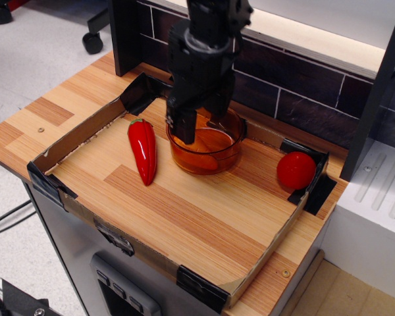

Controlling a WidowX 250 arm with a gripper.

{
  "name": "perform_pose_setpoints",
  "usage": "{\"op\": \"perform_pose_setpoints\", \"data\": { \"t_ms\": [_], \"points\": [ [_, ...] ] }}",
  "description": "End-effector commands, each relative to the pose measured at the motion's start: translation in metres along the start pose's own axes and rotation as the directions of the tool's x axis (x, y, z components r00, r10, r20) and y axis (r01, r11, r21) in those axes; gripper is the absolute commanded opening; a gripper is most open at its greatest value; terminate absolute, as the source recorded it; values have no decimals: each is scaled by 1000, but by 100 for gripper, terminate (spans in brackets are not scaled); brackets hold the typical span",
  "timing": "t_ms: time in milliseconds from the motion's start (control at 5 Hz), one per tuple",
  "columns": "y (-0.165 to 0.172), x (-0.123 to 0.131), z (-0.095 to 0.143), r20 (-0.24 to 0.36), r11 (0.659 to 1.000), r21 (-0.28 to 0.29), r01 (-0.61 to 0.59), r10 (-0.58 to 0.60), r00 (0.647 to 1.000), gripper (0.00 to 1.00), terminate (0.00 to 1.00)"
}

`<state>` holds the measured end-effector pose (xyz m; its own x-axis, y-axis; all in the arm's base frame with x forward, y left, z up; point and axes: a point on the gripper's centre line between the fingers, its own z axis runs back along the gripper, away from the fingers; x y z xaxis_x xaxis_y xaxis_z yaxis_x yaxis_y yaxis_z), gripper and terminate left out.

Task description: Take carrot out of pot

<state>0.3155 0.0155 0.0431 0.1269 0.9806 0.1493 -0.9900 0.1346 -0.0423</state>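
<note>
Carrot [199,147] lies inside the amber pot [224,150], mostly hidden by the black gripper [201,126] lowered into the pot; its fingers are spread, not pinching. A red pepper [143,150] lies just left of the pot, a tomato [296,170] well right.

Pot [214,153]: translucent amber plastic, glossy. Red pepper [143,151] & tomato [296,170]: shiny smooth plastic. Gripper [199,122]: matt black, prob. plastic/metal. Table [184,217]: wood-grain laminate, smooth. Tray walls [76,135]: rough brown cardboard w/ black tape corners.
</note>
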Motion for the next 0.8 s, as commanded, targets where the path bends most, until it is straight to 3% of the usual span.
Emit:
{"op": "perform_pose_setpoints", "data": {
  "t_ms": [0,600],
  "points": [
    [-4,0,-3,32,999,-39,-30,31,999,100,0],
    [-9,0,-20,69,999,-47,-21,25,997,100,0]
  ]
}}
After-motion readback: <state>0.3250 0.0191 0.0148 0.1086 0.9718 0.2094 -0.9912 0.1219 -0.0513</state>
